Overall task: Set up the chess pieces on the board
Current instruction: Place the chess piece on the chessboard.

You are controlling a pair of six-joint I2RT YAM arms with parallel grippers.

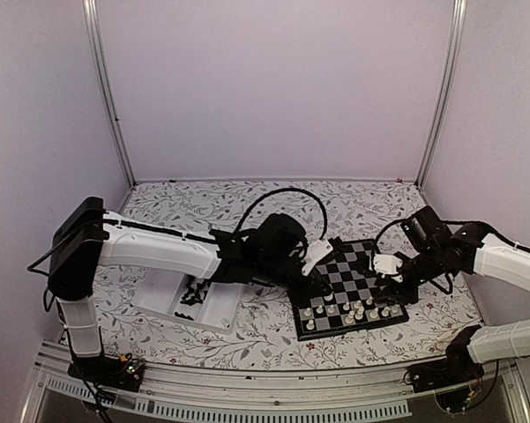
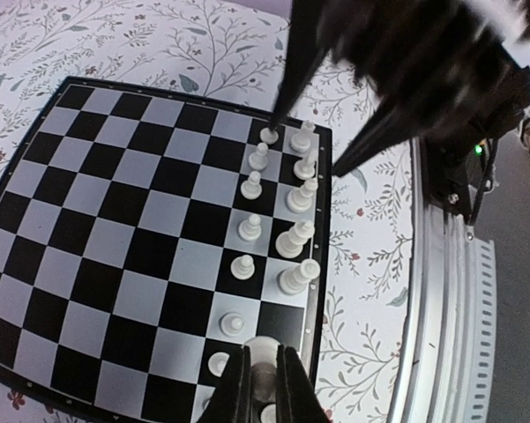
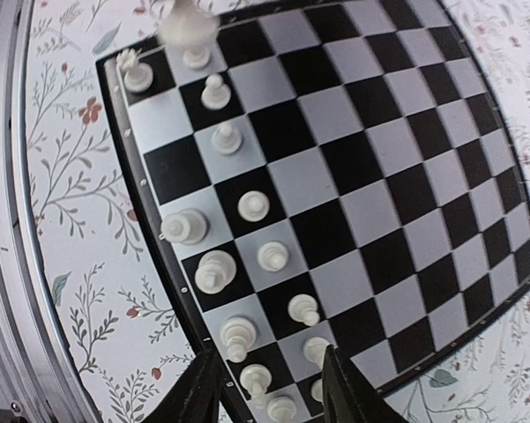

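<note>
While left tool (image 2: pixel 261 395) pinches a white piece (image 2: pixel 263 359) over the board (image 2: pixel 115 220), right tool (image 3: pixel 269 389) hangs spread above white pieces (image 3: pixel 256 381).

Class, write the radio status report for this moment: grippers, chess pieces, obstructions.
Left gripper shut on white piece at board edge. Right gripper open over white rows. Black pieces in tray.

Left arm (image 1: pixel 159 251) is stretched low across to the right, wrist pitched down. Left gripper (image 2: pixel 263 397) is tilted well off vertical, its fingers (image 2: pixel 234 392) pinched tight on a white piece (image 2: pixel 263 357). Right arm (image 1: pixel 511 263) is folded back on itself, forearm reaching left, wrist tipped down. Right gripper (image 3: pixel 272 392) has its jaws parted. The two grippers are near each other, not touching.
</note>
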